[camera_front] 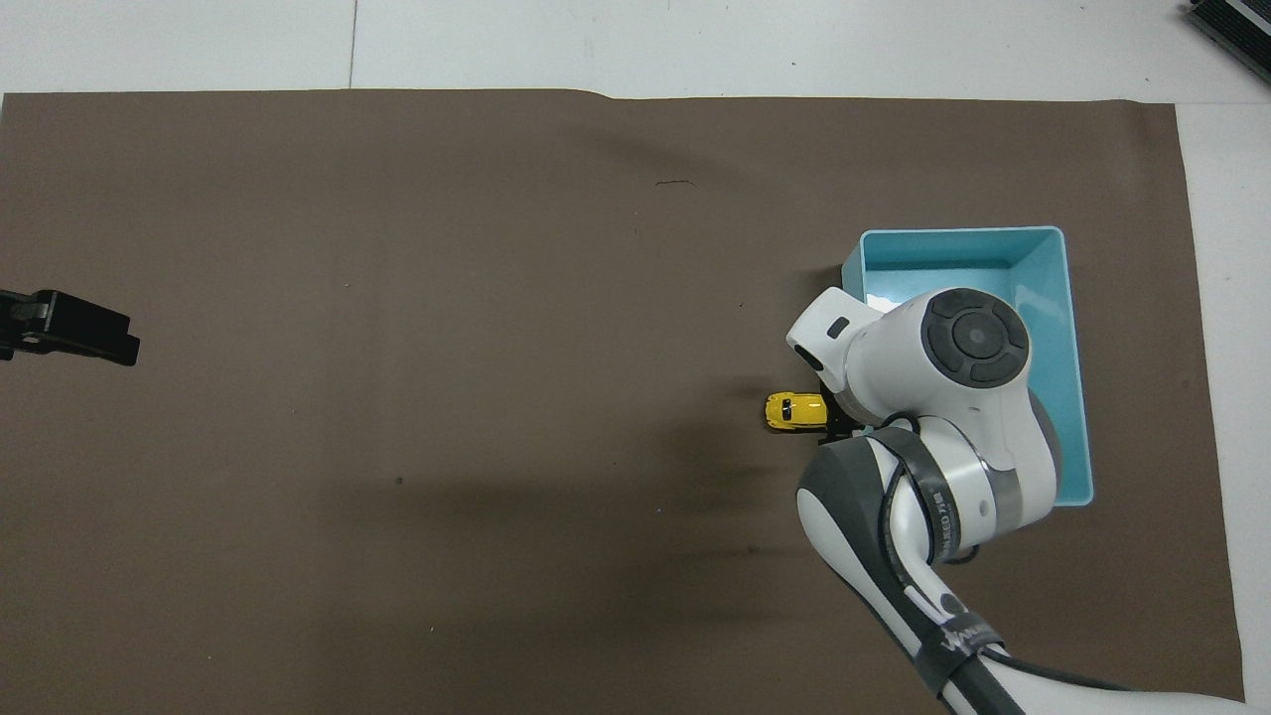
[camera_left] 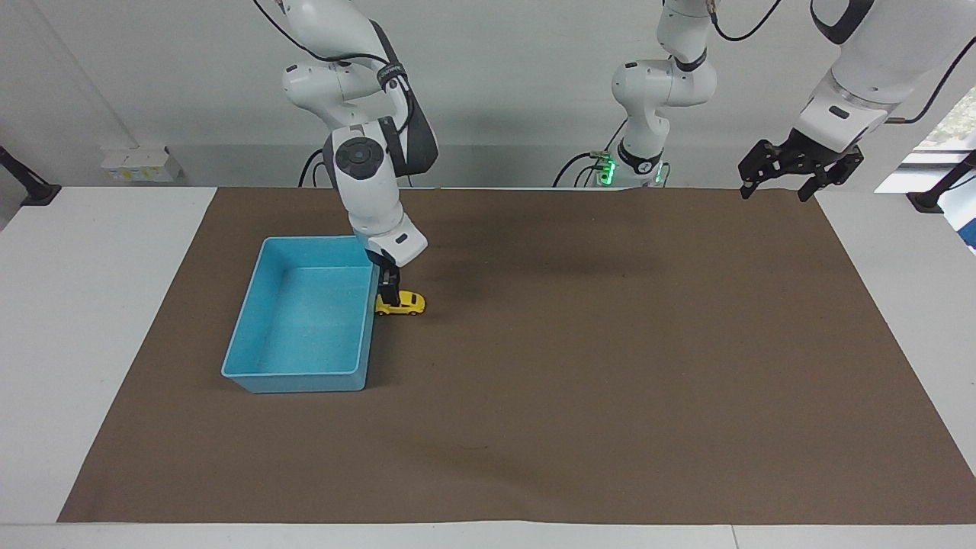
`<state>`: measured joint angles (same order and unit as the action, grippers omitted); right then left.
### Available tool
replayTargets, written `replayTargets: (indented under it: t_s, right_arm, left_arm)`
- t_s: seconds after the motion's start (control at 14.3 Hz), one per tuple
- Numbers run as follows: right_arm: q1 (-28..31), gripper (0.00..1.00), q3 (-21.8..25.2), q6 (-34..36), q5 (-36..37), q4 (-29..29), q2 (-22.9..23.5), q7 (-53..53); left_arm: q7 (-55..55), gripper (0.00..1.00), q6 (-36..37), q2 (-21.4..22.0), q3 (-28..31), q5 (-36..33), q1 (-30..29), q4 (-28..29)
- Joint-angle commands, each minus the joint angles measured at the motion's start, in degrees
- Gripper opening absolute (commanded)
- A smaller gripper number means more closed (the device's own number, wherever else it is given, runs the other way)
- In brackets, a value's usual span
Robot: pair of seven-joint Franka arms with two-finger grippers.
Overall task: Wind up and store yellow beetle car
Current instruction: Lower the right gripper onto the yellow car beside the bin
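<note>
The yellow beetle car (camera_left: 406, 303) stands on the brown mat, close beside the light blue bin (camera_left: 305, 374), on the bin's side toward the left arm's end of the table. My right gripper (camera_left: 390, 295) is still above the end of the car next to the bin wall. In the overhead view the right arm covers that end of the car (camera_front: 792, 410), part of the bin (camera_front: 961, 234) and most of the gripper (camera_front: 839, 426). My left gripper (camera_left: 772, 191) is open and empty, and it waits high over the mat's edge at its own end (camera_front: 79, 333).
The brown mat (camera_left: 579, 396) covers most of the white table (camera_left: 91, 305). The bin holds nothing. A white power strip (camera_left: 137, 164) lies at the table's edge nearest the robots, past the right arm's base.
</note>
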<state>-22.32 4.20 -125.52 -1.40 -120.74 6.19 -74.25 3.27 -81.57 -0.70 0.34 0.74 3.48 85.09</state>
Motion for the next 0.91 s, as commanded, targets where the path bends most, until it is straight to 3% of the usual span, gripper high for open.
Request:
replayTargets:
  t_s: [0.0,0.28,0.42,0.63,0.84]
  right_arm:
    - [0.3,1.0,-0.1,-3.3,-0.5,-2.7,0.1,-0.6]
    - [0.3,1.0,-0.2,-7.3,-0.5,-2.9,3.9,-0.7]
    - [0.3,0.9,-0.2,-7.5,-0.4,-2.9,4.2,-0.6]
    - [0.3,0.84,-0.1,-7.5,-0.5,-3.1,5.2,-0.6]
    - [0.3,0.35,-0.1,-7.4,-0.4,-3.0,5.4,-0.8]
  left_arm:
    - [-0.6,1.0,0.7,0.4,-0.2,-0.5,-0.3,0.2]
    - [-0.6,1.0,0.7,0.4,-0.2,-0.5,-0.3,0.1]
    - [-0.6,1.0,0.7,0.4,-0.2,-0.5,-0.3,0.2]
    - [-0.6,1.0,0.7,0.4,-0.2,-0.5,-0.3,0.1]
    - [-0.6,1.0,0.7,0.4,-0.2,-0.5,-0.3,0.2]
